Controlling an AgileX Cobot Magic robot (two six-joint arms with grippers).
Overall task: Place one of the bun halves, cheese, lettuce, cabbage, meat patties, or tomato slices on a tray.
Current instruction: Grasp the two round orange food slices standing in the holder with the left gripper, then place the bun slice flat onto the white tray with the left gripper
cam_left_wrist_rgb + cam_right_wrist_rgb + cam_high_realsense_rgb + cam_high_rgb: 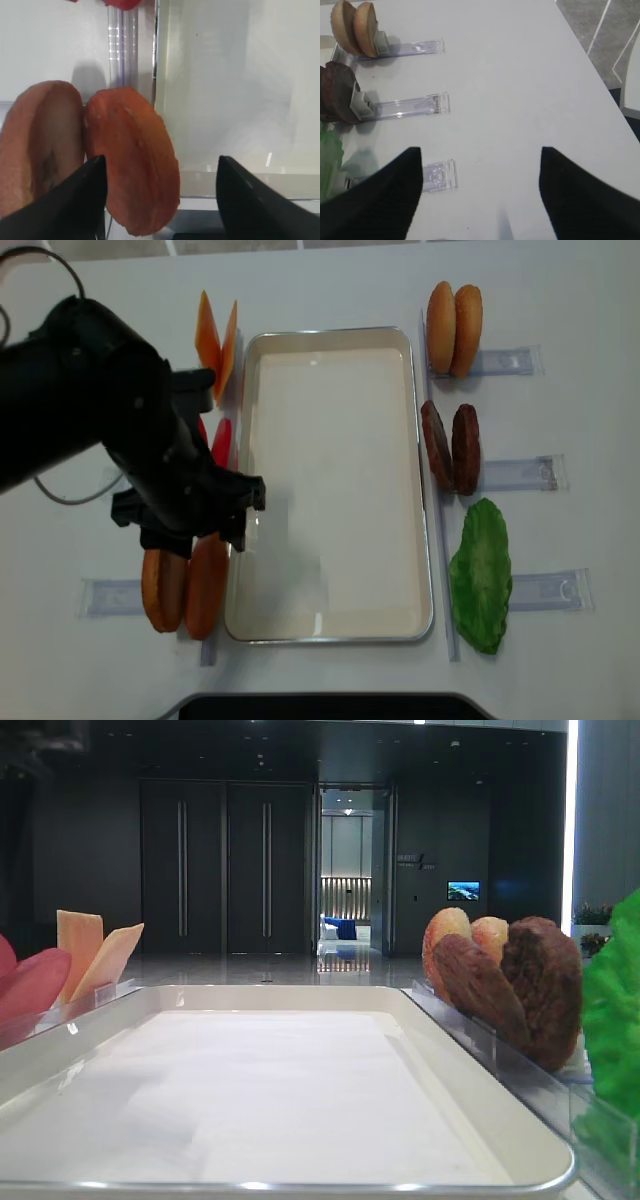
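The white tray lies mid-table with nothing on it. Two orange-brown bun halves stand on edge left of its near corner. My left gripper is open around the redder disc, which sits close to the left finger and well clear of the right one. From above, the black left arm covers only the far end of these bun halves. Cheese and tomato slices stand further up the left side. More bun halves, meat patties and lettuce line the right side. My right gripper is open over bare table. No cabbage shows.
Clear plastic holders run out from the food on the right; another lies at the lower left. The table's right edge drops to the floor. A cable trails left of the left arm.
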